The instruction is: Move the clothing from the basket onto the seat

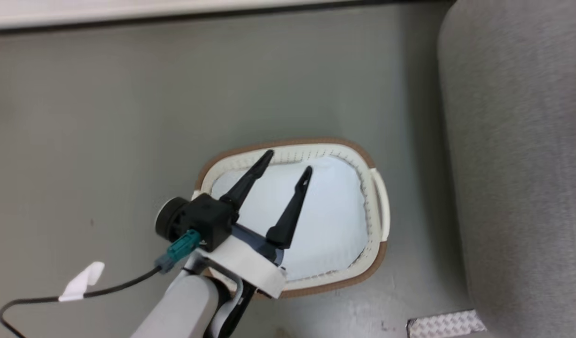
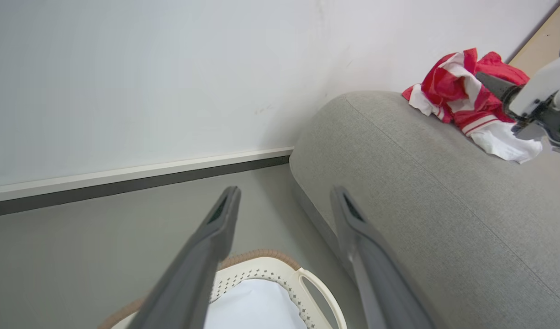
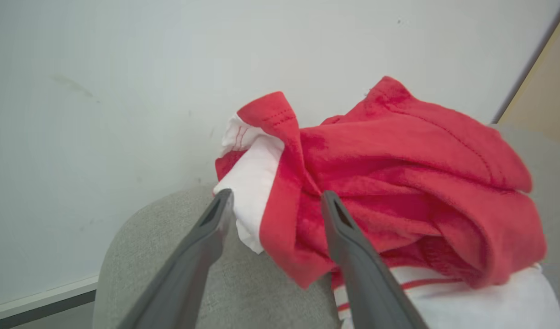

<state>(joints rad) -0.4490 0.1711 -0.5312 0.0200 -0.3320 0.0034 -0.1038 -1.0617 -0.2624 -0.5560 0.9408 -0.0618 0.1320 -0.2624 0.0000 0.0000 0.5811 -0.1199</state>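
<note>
The left arm's pale forearm [image 1: 184,305] rises from the bottom edge of the head view. Its left gripper [image 1: 288,162] hangs over the basket [image 1: 380,220], its two dark fingers spread wide with nothing between them. The basket stands on the grey floor [image 1: 105,117], and a plain white pad [image 1: 330,220] covers its bottom. Just right of the basket runs the seat [image 1: 518,164]. In the left wrist view the clothing [image 2: 458,91] lies bunched on top of the seat beside the wall [image 2: 124,68], well apart from the left fingers. The right gripper [image 3: 276,197] is at that heap. Its jaws stand apart, with a drooping red and white fold between the tips, and they are not closed on it.
</note>
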